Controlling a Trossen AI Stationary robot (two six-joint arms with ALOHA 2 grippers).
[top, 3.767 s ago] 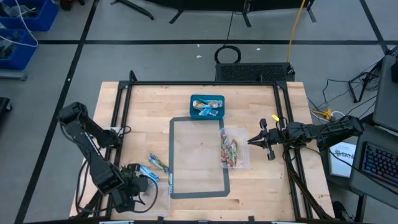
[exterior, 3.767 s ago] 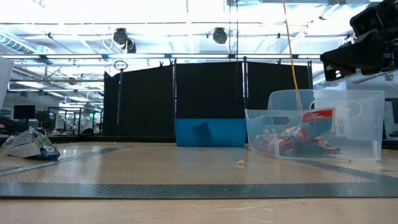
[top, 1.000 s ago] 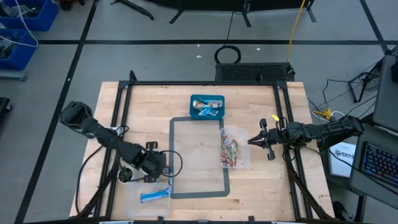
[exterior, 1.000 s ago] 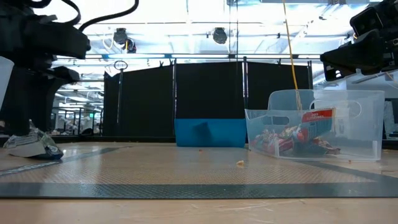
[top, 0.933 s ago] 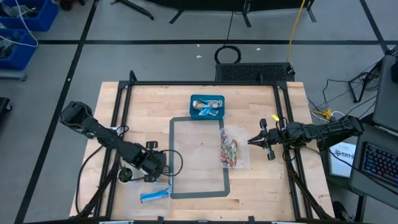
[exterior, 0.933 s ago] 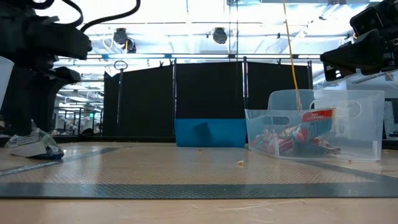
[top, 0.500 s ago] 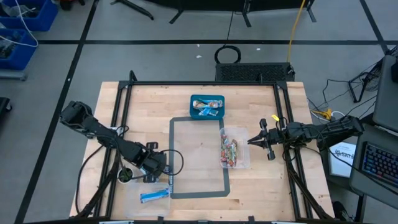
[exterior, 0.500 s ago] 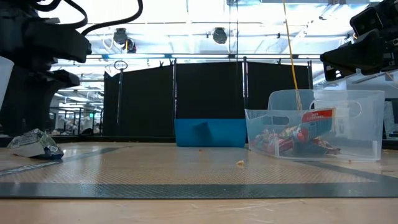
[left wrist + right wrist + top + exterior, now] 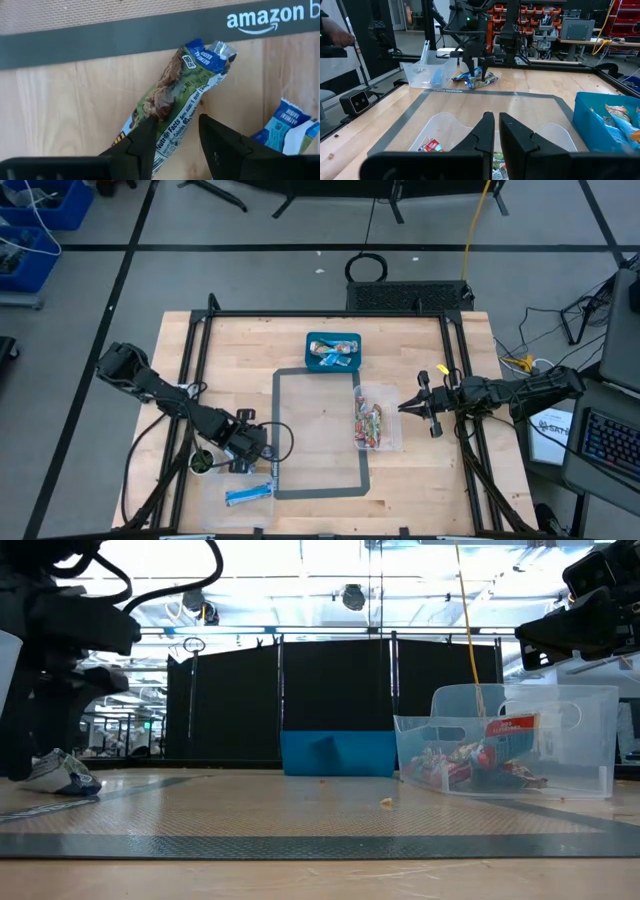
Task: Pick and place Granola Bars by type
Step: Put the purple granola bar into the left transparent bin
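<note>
The left gripper (image 9: pixel 252 456) has swung from the table's front-left corner to the left edge of the grey mat (image 9: pixel 283 494), and now hangs lower, its parted fingers (image 9: pixel 141 143) straddling a blue-and-green granola bar (image 9: pixel 176 104). Another blue bar (image 9: pixel 248 494) now lies alone near the table's front edge, where the arm's body had covered it.

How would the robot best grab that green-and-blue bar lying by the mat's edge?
Probably across its narrow middle, coming straight down from above. The granola bar lies flat on the wood, long and thin, and the left gripper is open with a finger on either side of it.
</note>
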